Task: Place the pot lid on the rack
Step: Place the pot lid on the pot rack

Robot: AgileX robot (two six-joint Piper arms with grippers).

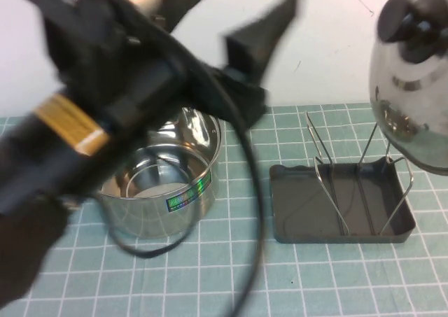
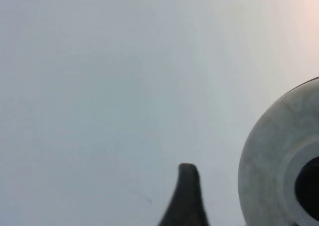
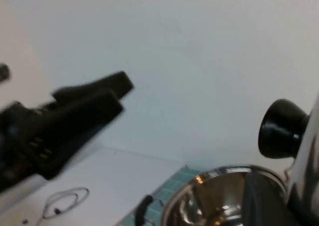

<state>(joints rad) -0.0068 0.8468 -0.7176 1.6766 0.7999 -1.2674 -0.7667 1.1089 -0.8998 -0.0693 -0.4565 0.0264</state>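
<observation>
The pot lid [image 1: 413,86], shiny steel with a black knob [image 1: 414,19], hangs tilted on edge in the air above the right end of the rack [image 1: 341,203]. The rack is a dark grey tray with upright wire loops. My right gripper [image 3: 286,196] is out of the high view. In the right wrist view it is shut on the lid's [image 3: 306,171] rim, beside the knob [image 3: 280,128]. My left gripper [image 1: 262,51] is raised above the pot, fingers apart and empty. In the left wrist view one fingertip [image 2: 187,196] shows, with the lid [image 2: 271,161] beyond it.
The open steel pot [image 1: 164,173] stands on the green grid mat left of the rack; it also shows in the right wrist view [image 3: 219,198]. My left arm and its cable [image 1: 245,191] cover much of the left half. A white wall is behind.
</observation>
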